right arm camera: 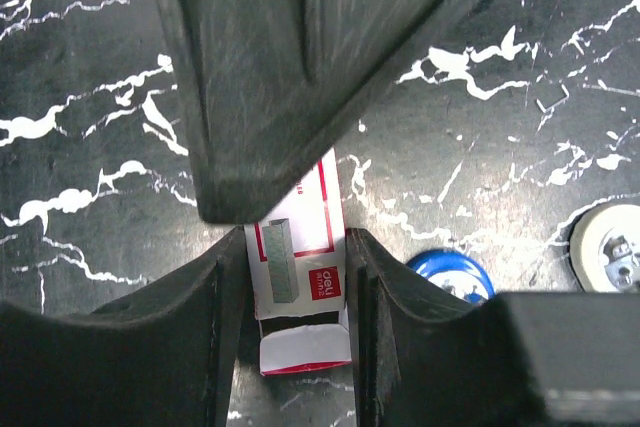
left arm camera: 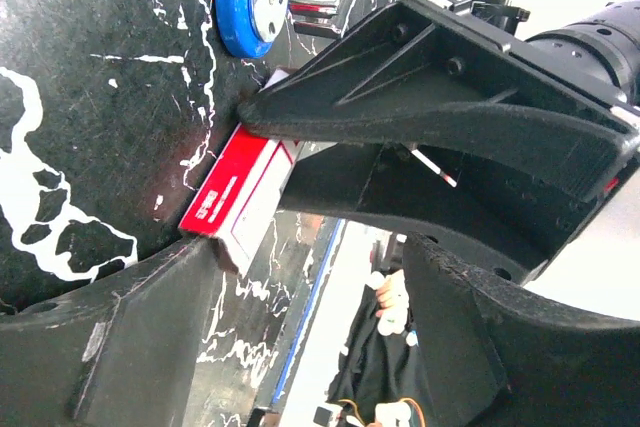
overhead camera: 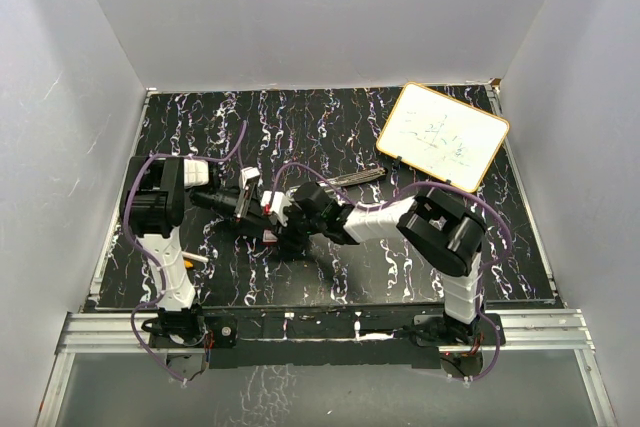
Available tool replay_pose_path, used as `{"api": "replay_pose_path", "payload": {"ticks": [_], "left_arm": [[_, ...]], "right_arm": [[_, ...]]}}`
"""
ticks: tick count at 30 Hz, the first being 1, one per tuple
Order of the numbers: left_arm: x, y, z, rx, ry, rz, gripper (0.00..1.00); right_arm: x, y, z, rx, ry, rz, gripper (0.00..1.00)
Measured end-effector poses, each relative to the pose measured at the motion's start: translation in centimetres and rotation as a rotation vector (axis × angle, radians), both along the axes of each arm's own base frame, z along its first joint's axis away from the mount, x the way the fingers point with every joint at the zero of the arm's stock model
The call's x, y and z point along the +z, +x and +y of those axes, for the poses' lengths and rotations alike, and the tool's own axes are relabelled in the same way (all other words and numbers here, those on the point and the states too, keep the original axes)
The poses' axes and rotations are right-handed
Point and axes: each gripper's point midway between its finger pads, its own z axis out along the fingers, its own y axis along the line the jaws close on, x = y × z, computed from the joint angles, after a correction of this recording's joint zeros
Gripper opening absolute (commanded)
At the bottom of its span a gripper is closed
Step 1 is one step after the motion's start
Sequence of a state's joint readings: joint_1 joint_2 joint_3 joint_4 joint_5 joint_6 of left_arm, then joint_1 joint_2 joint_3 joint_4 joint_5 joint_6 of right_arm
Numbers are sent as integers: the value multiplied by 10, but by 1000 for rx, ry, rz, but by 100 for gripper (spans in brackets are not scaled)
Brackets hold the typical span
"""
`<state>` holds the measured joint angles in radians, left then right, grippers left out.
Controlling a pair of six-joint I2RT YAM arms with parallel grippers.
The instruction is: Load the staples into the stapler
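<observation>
The left arm (overhead camera: pixel 160 209) and right arm (overhead camera: pixel 445 232) bend at raised elbows and reach inward, wrists low, tips almost meeting. The left gripper (overhead camera: pixel 248 202) has its jaws spread wide. The right gripper (right arm camera: pixel 297 247) presses its fingers (right arm camera: pixel 200 332) against both sides of the staple box (right arm camera: pixel 300 272).

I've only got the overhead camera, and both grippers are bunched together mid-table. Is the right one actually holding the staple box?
Observer: Yes. The right wrist view shows the right gripper with a finger against each side of the staple box.
Operator: Is the box open?
Observer: Its end flap is folded out, with a dark opening behind it.
Operator: And the left arm?
Observer: In the left wrist view, the left gripper straddles the same box, with its upper fingertip at one corner. I can't tell whether it grips.
</observation>
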<state>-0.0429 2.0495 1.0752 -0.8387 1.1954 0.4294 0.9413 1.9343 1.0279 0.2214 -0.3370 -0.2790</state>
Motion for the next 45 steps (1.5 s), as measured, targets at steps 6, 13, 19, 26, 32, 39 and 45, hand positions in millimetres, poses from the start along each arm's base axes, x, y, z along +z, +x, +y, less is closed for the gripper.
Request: {"api": "replay_pose_path", "payload": {"ticks": [6, 13, 19, 26, 32, 39, 45], "left_arm": [[2, 8, 10, 11, 31, -34, 77], [4, 25, 24, 30, 55, -127, 77], [30, 38, 31, 12, 115, -540, 77], [60, 47, 23, -156, 169, -1074, 78], [20, 11, -1, -440, 137, -1247, 81], [7, 11, -16, -589, 103, -1413, 76], [-11, 6, -20, -657, 108, -1445, 75]], "right_arm": [[0, -7, -19, 16, -14, -14, 40], [1, -13, -29, 48, -20, -5, 69], [2, -13, -46, 59, -42, 42, 85], [28, -15, -66, 71, -34, 61, 83], [23, -33, -81, 93, -41, 78, 79], [1, -43, -94, 78, -41, 73, 78], [5, -34, -88, 61, 5, 23, 77]]}}
